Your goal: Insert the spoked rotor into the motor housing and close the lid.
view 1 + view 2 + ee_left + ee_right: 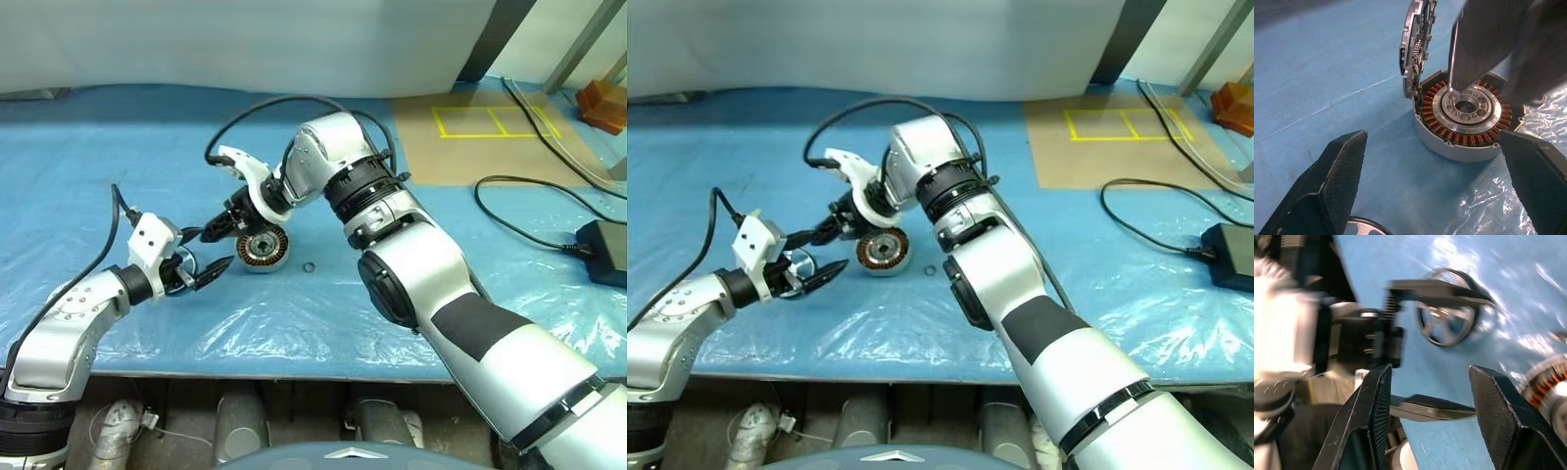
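Hovering wide open, left claw (208, 266) must close squarely on the spoked rotor (799, 262); right claw (217, 227), half-open and empty, hangs by the motor housing (265, 247), lid (1413, 49) upright.

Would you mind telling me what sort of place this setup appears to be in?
Probably a robotics lab or workshop bench. A blue plastic sheet covers the table, yellow tape marks squares, a black power adapter lies cabled nearby, and an opened motor housing is the workpiece.

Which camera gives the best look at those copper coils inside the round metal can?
The left wrist view: the motor housing sits close up, its copper ring and hub plain, lid standing open. Both eye views show it small beside the right gripper; the right wrist view catches only its edge.
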You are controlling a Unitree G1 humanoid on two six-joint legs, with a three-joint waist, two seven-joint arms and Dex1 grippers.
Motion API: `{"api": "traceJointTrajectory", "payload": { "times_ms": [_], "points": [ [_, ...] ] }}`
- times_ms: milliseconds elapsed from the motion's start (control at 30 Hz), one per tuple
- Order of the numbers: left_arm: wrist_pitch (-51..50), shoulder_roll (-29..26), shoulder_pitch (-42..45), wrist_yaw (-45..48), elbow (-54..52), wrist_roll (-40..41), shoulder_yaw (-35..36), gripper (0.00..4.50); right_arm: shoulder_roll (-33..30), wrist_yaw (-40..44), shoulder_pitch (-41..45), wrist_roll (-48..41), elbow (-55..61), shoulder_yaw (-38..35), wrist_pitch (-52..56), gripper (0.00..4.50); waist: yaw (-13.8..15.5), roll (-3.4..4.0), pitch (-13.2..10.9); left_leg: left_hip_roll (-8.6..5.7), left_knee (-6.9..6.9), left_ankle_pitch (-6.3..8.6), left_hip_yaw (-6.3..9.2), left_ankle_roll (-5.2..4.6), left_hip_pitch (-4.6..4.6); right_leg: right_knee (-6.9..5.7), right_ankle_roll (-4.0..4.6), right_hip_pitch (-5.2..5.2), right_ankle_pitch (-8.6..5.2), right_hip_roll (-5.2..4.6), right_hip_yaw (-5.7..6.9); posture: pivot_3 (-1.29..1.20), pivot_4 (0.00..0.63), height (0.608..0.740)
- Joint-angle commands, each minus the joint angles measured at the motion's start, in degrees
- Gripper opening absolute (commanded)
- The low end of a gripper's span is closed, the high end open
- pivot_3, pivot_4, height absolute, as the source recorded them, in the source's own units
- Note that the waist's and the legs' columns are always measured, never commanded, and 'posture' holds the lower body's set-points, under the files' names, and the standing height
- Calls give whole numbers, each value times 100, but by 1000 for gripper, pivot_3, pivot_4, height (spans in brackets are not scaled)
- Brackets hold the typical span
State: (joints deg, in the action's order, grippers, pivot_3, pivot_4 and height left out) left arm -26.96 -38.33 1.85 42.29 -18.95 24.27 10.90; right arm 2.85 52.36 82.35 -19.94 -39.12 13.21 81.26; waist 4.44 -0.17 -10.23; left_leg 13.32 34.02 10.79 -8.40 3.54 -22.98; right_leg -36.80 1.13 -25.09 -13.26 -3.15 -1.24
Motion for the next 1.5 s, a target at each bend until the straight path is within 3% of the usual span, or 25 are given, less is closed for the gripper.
{"api": "traceJointTrajectory", "payload": {
  "times_ms": [33, 133, 233, 400, 567, 1200, 1500],
  "points": [
    [-47, -74, -49, 71, -237, 134, 97, 4500, -1094, 1348, -626, -394, 1928, 923, -818, 2543, 98, -4, 2, -2, 2, 0, 0, 0, 0, 6, -6, 6, 4, -2, 2, 0, 150, 740],
    [-185, -10, -203, 136, -594, 268, -102, 4500, -2485, 1969, -1702, 250, 3209, 1685, -2716, 2543, 175, -21, 12, -7, 9, 0, -1, -1, 1, 10, -14, 16, 8, -13, 3, 0, 150, 740],
    [-251, 68, -295, 73, -811, 331, -170, 4500, -3123, 1804, -2535, 538, 3428, 1413, -3942, 2543, 147, -24, 14, -12, 13, 0, -4, -1, 13, 5, -18, 25, 9, -16, -6, 0, 150, 740],
    [-129, 210, -347, 98, -935, 341, -340, 4500, -3248, 1100, -4130, 381, 3956, 276, -5215, 2543, 19, -21, 15, -7, 15, -1, -17, -3, 34, -11, -13, 14, 7, 4, -42, 0, 150, 740],
    [-40, 211, -198, 294, -615, 304, -484, 4500, -2864, 608, -4948, 150, 4049, -46, -4865, 2543, -63, -22, 15, -12, 15, -1, -22, -5, 54, -7, 8, 27, -5, 4, -48, 0, 150, 740],
    [152, -99, -183, 527, -102, 153, -313, 4500, -2555, 734, -5058, 1330, 2390, 719, -6479, 2543, -56, -22, 15, -20, 9, -3, -22, -11, 93, 9, 13, 74, -9, -4, -47, 0, 150, 740],
    [202, -113, -411, 439, -194, 165, -179, 4500, -2282, 696, -4658, 1125, 2030, 316, -6467, 2543, -63, -21, 15, -17, 8, -2, -22, -12, 100, 6, 14, 78, -9, -4, -48, 0, 150, 740]
  ]
}}
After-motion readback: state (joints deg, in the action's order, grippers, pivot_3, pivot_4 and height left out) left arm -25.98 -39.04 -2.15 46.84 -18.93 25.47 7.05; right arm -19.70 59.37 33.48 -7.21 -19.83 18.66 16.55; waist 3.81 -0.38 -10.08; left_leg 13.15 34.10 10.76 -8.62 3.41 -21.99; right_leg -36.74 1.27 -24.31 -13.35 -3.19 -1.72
